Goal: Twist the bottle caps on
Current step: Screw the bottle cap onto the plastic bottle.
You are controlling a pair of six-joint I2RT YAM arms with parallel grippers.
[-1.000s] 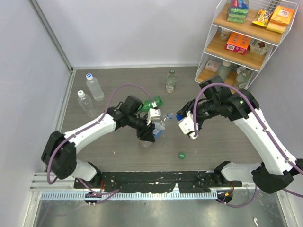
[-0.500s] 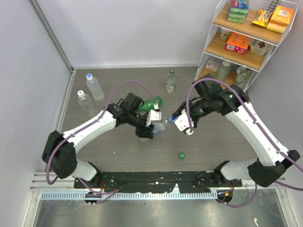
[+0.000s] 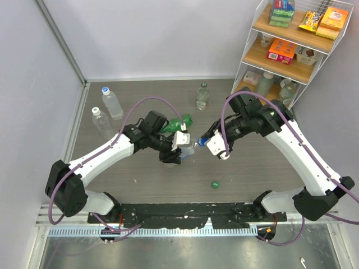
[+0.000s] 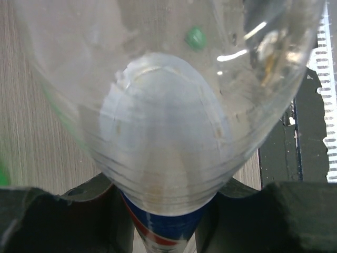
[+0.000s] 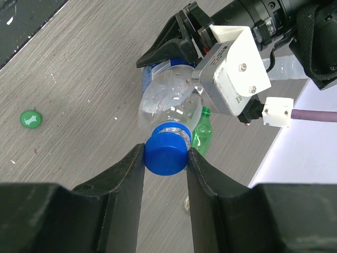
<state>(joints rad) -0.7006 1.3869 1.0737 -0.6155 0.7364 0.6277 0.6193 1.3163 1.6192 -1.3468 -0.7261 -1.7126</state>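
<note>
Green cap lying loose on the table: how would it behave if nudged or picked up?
The green cap lies flat on the table, so it would probably slide, not roll. It looks tiny and thin, so likely very light and easily flicked away. Its low profile may make pinching awkward.

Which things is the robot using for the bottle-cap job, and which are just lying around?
For the job: cola bottle, blue cap, green cap, green bottle.
Just lying about: snack shelf, dark-capped bottle.
</note>
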